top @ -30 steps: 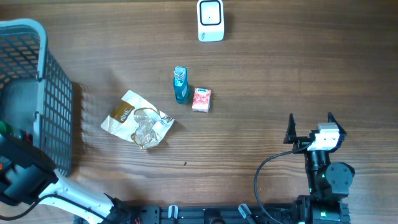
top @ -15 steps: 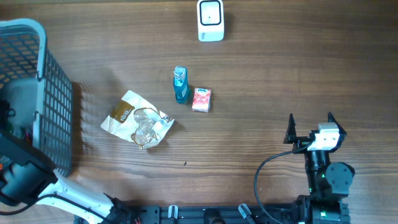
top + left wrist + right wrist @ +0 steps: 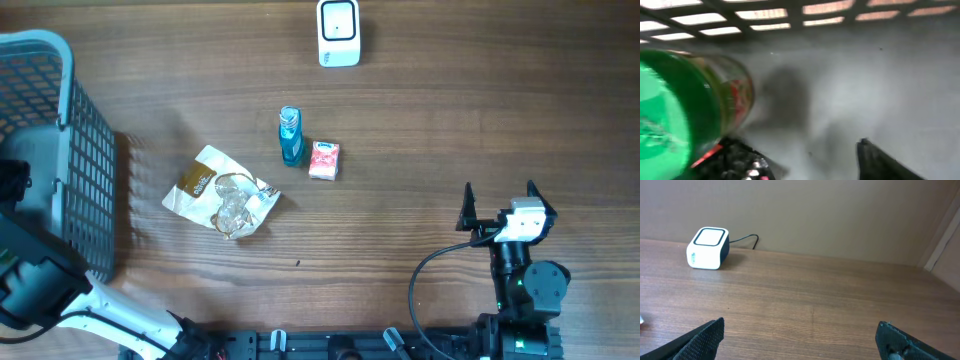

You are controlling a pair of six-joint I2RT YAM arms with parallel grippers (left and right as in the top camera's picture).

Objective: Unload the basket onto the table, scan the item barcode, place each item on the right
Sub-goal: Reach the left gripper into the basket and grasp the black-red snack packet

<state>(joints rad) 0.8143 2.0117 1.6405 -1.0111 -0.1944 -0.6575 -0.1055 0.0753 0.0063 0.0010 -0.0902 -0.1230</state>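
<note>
while the big brown wooden table (image 3: 450, 120) lies flat with long grain lines, your left arm (image 3: 30, 290) reaches down into the grey basket (image 3: 90, 170) at its left edge. so i think you are at the first step: picking out a thing to scan. the basket is hard plastic, with square holes all over its walls and a smooth grey floor.

your right hand (image 3: 498, 190) is held up on the right side, its two black fingers wide apart and holding nothing.

a crinkly gold and white bag (image 3: 222, 192) sits out on the table, soft and shiny. the white scanner (image 3: 339, 32) sits at the far side, a boxy block with round corners.

inside the basket, the thing to scan looks like a round green bottle (image 3: 675, 115), smooth and shiny, with some red on it. it is blurry, and it sits just left of your left hand (image 3: 810, 155). that hand's fingers are apart with only bare basket floor between them, so nothing is grabbed yet.

next, i think you must slide left, close on the bottle's round side, lift it out and show its stripes to the scanner. slick round plastic may slip.

a thin blue bottle (image 3: 290, 136) and a little pink box (image 3: 324, 160) sit just beside each other mid-table.
</note>
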